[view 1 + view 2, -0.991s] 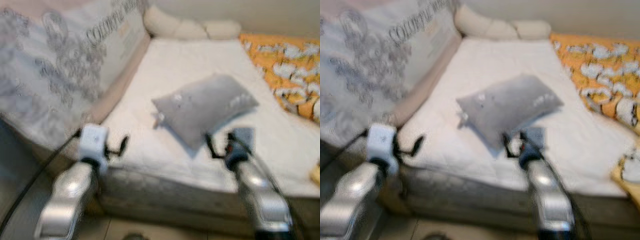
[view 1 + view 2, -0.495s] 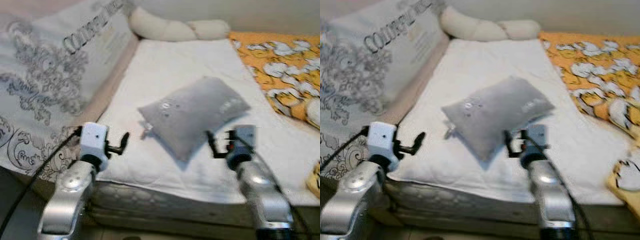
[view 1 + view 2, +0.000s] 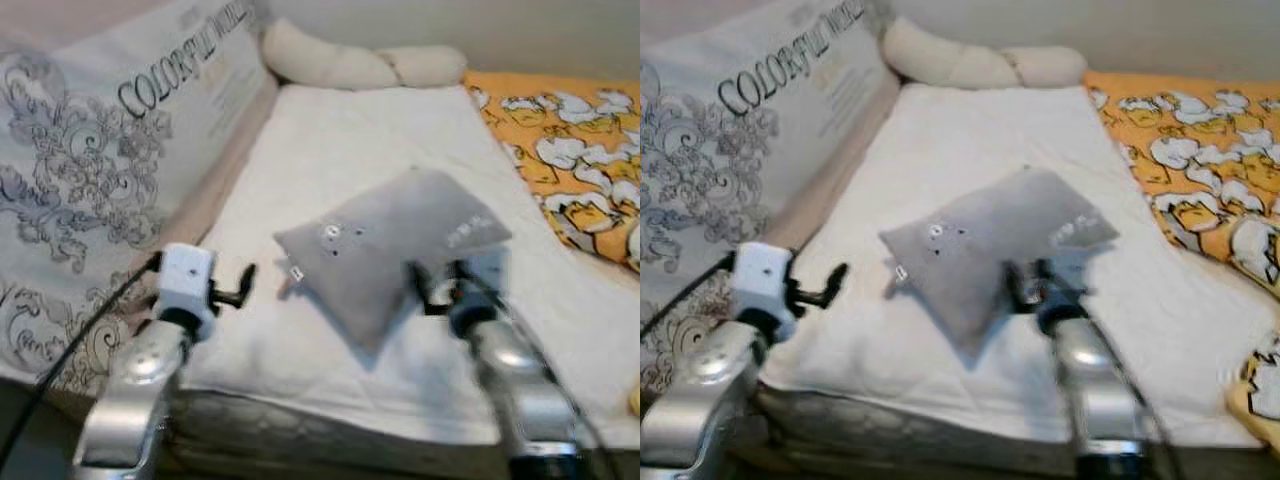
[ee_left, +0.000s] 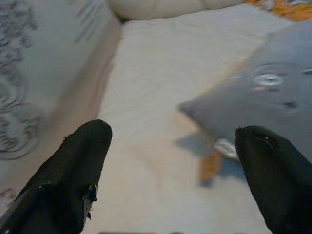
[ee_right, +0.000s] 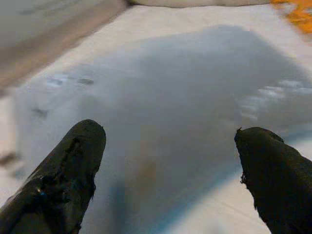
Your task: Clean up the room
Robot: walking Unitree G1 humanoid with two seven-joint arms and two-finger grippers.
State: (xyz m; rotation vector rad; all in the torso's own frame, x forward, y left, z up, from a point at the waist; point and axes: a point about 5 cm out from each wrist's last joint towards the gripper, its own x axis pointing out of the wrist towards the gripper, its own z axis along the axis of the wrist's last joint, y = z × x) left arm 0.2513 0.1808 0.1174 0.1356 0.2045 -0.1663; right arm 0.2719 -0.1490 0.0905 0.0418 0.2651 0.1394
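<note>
Between the right gripper's two black fingers, which stand wide apart with nothing held, the soft grey rectangular cushion takes up most of the right wrist view; the jaws sit just short of its near edge, and whether they touch the fabric cannot be told. Over on the left, the left gripper is likewise spread and empty, hovering above the white quilted mattress with the cushion's tagged corner off to one side, near but apart. The cushion lies slantwise in the middle of the mattress, unlifted. Beyond it, a long cream bolster pillow rests along the far end by the wall, a large patterned bedding pack printed with grey scrolls and lettering leans along the robot's left, and an orange blanket with white cartoon figures covers the right. By the look of it, tidying has barely begun: the cushion awaits grasping and placing, and the bedding remains unsorted.
</note>
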